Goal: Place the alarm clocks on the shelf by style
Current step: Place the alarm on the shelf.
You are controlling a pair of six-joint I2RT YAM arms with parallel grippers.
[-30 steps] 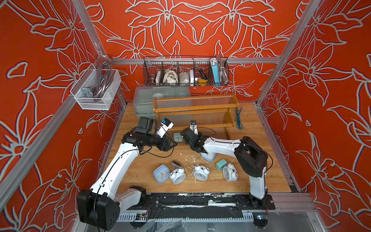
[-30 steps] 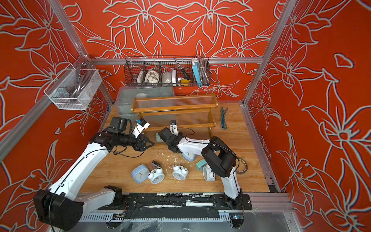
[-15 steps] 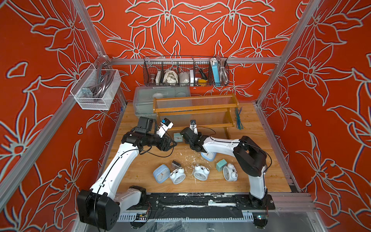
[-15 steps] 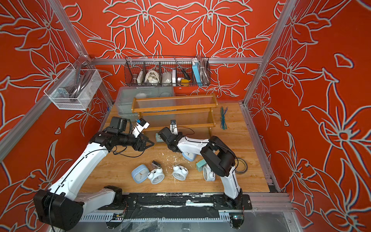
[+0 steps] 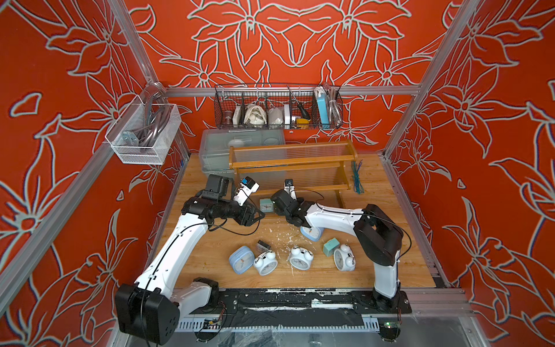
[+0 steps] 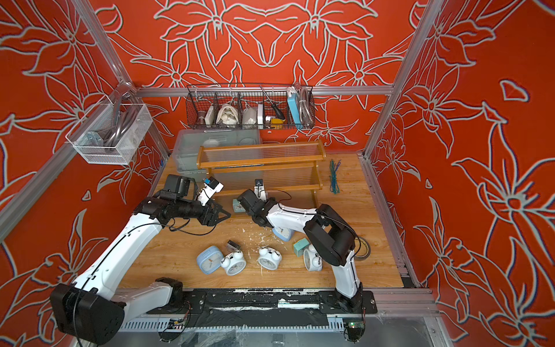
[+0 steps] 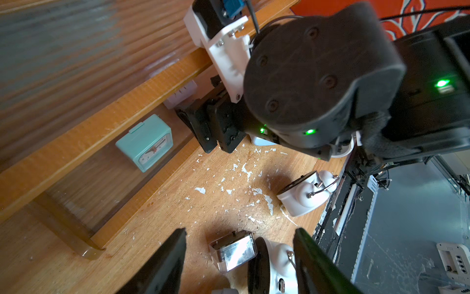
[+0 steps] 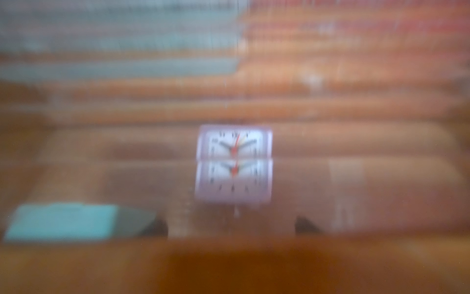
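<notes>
Orange flowered walls (image 5: 300, 45) close in a wooden table (image 5: 390, 264). Toward its back stands the stepped shelf (image 5: 288, 162), and both arms reach to its front.

The left gripper (image 5: 256, 214) hovers over the table near the lowest tier, its fingers (image 7: 165, 262) spread and holding nothing. The right gripper (image 7: 207, 135) points into the lowest tier. In its blurred wrist view the fingertips (image 8: 305, 225) stand wide, clear of both sides of the lilac clock (image 8: 234, 163), so it grips nothing.

That clock stands on the lowest tier, with a teal clock (image 5: 265, 204) near it on the same tier.

Nearer the robot, three twin-bell clocks (image 5: 265, 263) (image 5: 301, 257) (image 5: 344, 259) lie on the table. A blue clock (image 5: 241, 260) lies just beside the left one. A second blue clock (image 5: 310, 233) shows partly under the right arm. A second teal clock (image 5: 331, 247) sits just beside the right twin-bell. A dark clock (image 5: 263, 245) lies just behind the left one.
</notes>
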